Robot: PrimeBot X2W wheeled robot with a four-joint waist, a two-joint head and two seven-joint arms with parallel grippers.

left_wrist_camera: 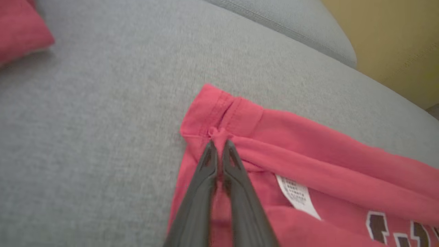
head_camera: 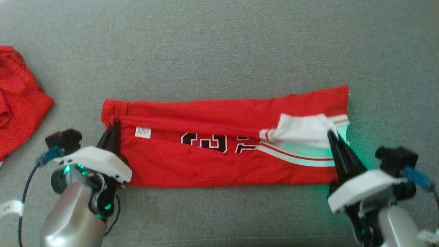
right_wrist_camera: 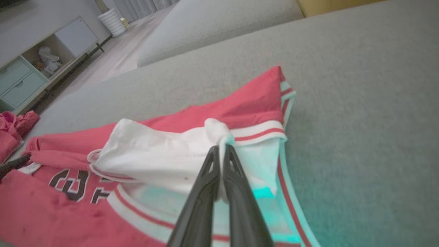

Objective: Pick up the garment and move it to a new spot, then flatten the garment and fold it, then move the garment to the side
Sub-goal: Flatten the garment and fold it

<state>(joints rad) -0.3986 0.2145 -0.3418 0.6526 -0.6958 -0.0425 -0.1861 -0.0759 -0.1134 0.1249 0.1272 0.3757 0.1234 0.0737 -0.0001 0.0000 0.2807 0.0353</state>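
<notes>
Left gripper [left_wrist_camera: 219,145]: jaws pressed together on a small bunched pinch of red fabric at the garment's left end, just inside the stitched hem.
Right gripper [right_wrist_camera: 221,148]: jaws closed tight on a tuft of the white flap [right_wrist_camera: 154,154] at the garment's right end.
Garment [head_camera: 205,164]: a long red band lying across the grey sofa seat [head_camera: 219,44], stretched between the two grippers, with an upper layer folded down over the lower one.
Fold line: it runs lengthwise and half covers the black numerals [head_camera: 204,141]; the care label [head_camera: 143,132] sits just beside the left pinch.
White flap: crumpled and puffed up, not lying flat.
Step in hand: probably drawing the lengthwise fold taut and flat, judging by the matched grips at either end.
Doing it well: move both arms in step, pull gently apart to take out slack, stay low, lay edge over edge, and let go only once the cloth rests.
Watch for: thin pinches slipping, or an uneven pull skewing the band.
Nearby: another red cloth [head_camera: 17,103] at the far left, well apart.
</notes>
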